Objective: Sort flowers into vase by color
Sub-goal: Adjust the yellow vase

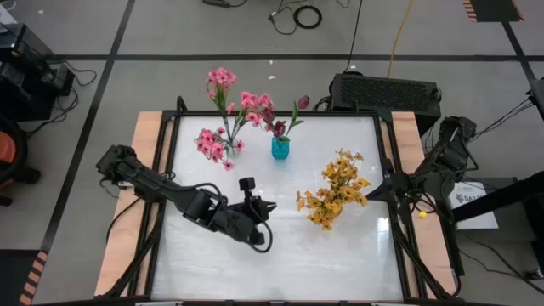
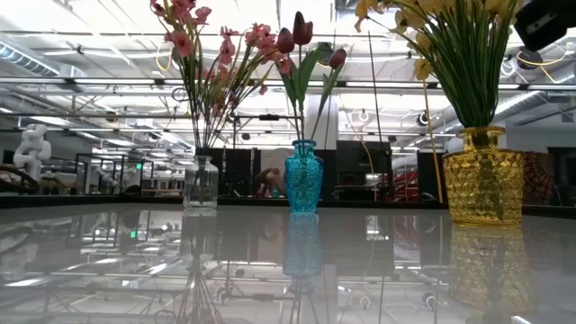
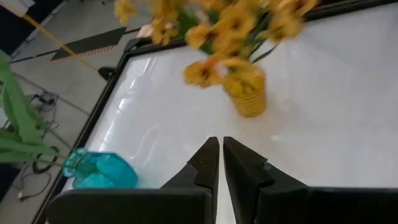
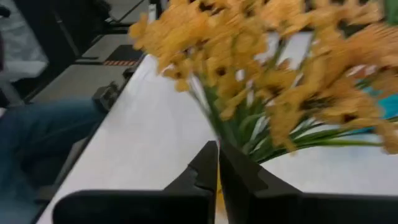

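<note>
The flowers are all standing in vases on the white worktop: the pink flowers rise from a clear glass vase toward the far left, the dark magenta blooms with long green leaves stand in a teal vase just beside it near the far middle, and the yellow-orange flowers fill a yellow textured vase on the right side, well apart from the other two. The right gripper sits at the right edge of the worktop, close against the yellow-orange flowers, its fingers closed together with nothing visibly between them. The left gripper hovers well above the middle of the worktop, nearer the front, facing the yellow vase, its fingers nearly touching and holding nothing. A dark box lies on the floor beyond the far right corner.
</note>
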